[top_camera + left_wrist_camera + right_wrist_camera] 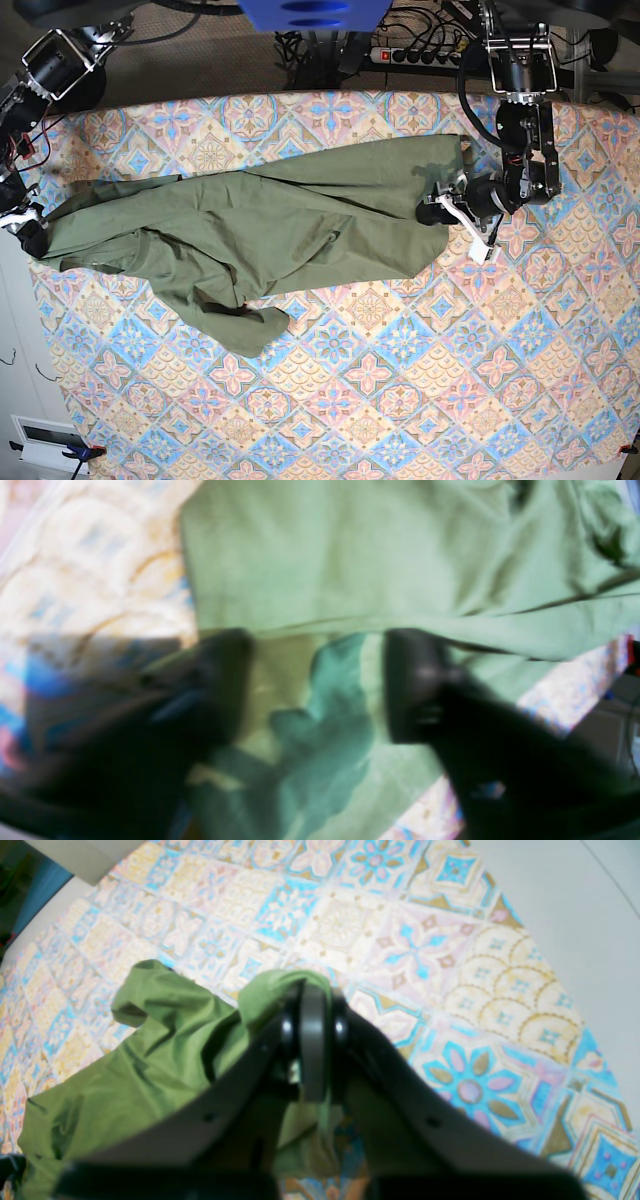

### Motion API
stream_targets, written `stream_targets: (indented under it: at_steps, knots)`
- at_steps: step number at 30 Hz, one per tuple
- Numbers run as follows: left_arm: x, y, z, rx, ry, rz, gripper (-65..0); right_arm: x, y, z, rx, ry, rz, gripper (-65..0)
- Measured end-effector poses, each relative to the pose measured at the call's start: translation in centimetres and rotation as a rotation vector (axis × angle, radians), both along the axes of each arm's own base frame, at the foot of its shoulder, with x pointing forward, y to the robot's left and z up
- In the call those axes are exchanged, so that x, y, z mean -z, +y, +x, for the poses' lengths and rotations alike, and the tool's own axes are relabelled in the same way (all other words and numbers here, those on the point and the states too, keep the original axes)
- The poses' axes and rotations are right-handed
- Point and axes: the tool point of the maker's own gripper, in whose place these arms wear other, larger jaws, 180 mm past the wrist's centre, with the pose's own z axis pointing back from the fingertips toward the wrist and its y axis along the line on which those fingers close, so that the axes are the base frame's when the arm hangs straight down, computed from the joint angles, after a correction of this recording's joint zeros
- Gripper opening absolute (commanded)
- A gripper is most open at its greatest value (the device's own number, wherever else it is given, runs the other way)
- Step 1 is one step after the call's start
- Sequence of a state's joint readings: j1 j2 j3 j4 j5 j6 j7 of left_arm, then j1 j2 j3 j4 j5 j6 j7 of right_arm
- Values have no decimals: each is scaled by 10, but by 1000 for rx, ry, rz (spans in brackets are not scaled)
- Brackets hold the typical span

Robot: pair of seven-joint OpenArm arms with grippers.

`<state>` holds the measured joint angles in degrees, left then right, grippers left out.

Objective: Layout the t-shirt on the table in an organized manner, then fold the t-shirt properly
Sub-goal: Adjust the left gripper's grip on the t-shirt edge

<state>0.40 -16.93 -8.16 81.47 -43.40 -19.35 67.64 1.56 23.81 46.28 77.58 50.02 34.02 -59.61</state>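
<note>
The olive-green t-shirt [280, 215] lies stretched and wrinkled across the far half of the table [400, 380], one sleeve hanging toward the front. My right gripper [28, 232] is at the shirt's left end, shut on a bunched fold of fabric [150, 1050], which is pinched between its pads [313, 995]. At the shirt's right edge sits my left gripper [437, 208]. In the blurred left wrist view its two dark fingers [320, 645] stand apart, with green cloth [325, 555] lying in the gap and beyond it.
A power strip with cables [420, 55] lies beyond the table's far edge. White furniture [20, 350] stands beside the left edge. The patterned cloth [425, 940] ends at a pale floor [575, 890] on the right of the right wrist view.
</note>
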Motion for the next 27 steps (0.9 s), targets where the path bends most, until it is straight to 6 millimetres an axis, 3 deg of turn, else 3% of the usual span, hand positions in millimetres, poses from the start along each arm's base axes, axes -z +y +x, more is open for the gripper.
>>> stream_targets:
  at_steps: [1, 6, 11, 14, 18, 22, 27]
  knots:
    - [2, 3, -4, -3, 10, 5, -650, 0, 0, 0, 0, 0, 0, -643]
    - [5, 14, -16, 10, 25, 39, -650, 0, 0, 0, 1, 1, 0, -643]
    - [-19, 10, -22, 61, -48, 90, -650, -1, 0, 1, 0, -3, 0, -643]
    - [-35, 7, -13, 62, -113, 90, -650, 0, 0, 1, 0, -1, 0, -643]
    - [-36, 29, -2, -29, -141, 91, -648, 0, 0, 0, 0, 1, 0, -643]
    - [-15, 51, -3, -108, -77, 82, -548, 0, 0, 0, 0, 1, 0, -643]
    - [-9, 60, 7, -163, -82, 64, -490, 0, 0, 0, 0, 2, 0, -643]
